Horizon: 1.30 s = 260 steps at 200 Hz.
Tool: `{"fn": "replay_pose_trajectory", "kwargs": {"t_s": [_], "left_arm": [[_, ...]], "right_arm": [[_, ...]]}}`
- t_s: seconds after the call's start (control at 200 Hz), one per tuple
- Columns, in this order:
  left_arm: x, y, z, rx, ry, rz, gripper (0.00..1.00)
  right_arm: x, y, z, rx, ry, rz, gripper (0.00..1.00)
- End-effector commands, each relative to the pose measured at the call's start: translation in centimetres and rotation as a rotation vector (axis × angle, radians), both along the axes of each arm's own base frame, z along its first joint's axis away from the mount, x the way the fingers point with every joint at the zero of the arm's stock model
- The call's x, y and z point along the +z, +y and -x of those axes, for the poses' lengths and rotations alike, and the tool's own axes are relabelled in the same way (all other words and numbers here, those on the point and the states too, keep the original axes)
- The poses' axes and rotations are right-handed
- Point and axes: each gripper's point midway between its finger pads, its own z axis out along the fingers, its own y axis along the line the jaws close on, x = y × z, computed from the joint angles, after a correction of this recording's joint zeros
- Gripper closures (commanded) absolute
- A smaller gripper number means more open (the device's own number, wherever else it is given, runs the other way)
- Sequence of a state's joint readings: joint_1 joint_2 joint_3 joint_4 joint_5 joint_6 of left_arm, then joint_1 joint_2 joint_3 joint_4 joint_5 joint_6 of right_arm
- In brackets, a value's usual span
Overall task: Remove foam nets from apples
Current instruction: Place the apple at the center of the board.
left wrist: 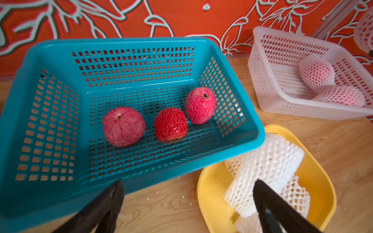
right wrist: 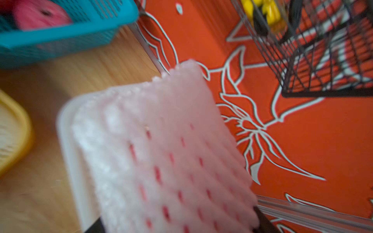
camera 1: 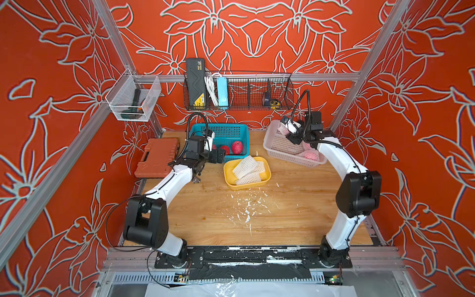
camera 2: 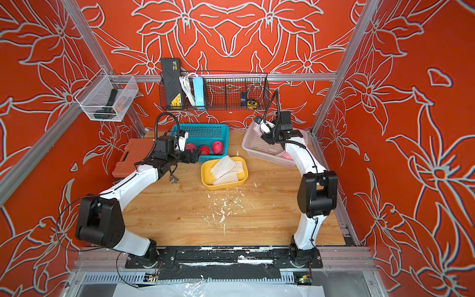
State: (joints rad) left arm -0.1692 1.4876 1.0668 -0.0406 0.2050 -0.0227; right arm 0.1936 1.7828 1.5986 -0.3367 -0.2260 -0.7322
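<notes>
The right pincer point(right wrist: 178, 223) is clamped on a netted apple point(right wrist: 161, 141) held above the white basket point(left wrist: 282, 110), where two more netted apples point(left wrist: 316, 73) lie; the left pincer point(left wrist: 188, 187), jaws apart and empty, would best take the loose end of that apple's foam net point(right wrist: 187, 84) and pull straight off while the right holds firm. Three bare apples point(left wrist: 170, 124) sit in the blue basket point(left wrist: 129, 41) and shed nets point(left wrist: 268, 161) in the yellow tray point(left wrist: 210, 181), on a crumb-strewn wooden desk point(camera 1: 205, 218) walled in red floral panels point(camera 1: 257, 30).

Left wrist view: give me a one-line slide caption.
Three bare apples in the blue basket, empty foam nets in the yellow tray, two netted apples in the white basket.
</notes>
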Motion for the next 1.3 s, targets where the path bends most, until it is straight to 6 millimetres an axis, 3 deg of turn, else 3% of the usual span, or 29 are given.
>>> {"fn": "replay_pose_trajectory", "kwargs": {"t_s": [0.0,0.125,0.275,0.666,1.051,1.296], "left_arm": [[0.8,-0.8,1.7,-0.039,-0.003,0.027,0.02],[1.5,-1.0,3.3,-0.057,-0.019,0.032,0.02],[1.6,-1.0,4.6,-0.059,-0.020,0.024,0.02],[0.4,-1.1,7.5,-0.088,0.010,0.032,0.02],[-0.7,-0.4,9.5,-0.088,0.023,-0.012,0.02],[-1.3,-0.7,9.5,-0.099,0.051,-0.004,0.02]], "right_arm": [[-0.5,4.1,4.4,0.074,0.075,-0.141,0.35],[-0.7,7.3,9.6,0.158,0.096,-0.226,0.34],[-0.4,9.3,15.3,0.240,0.124,-0.333,0.35],[-2.6,12.0,25.7,0.439,0.268,-0.505,0.35],[-6.6,15.4,29.9,0.607,0.396,-0.537,0.36],[-9.2,17.1,30.6,0.713,0.476,-0.529,0.35]]}}
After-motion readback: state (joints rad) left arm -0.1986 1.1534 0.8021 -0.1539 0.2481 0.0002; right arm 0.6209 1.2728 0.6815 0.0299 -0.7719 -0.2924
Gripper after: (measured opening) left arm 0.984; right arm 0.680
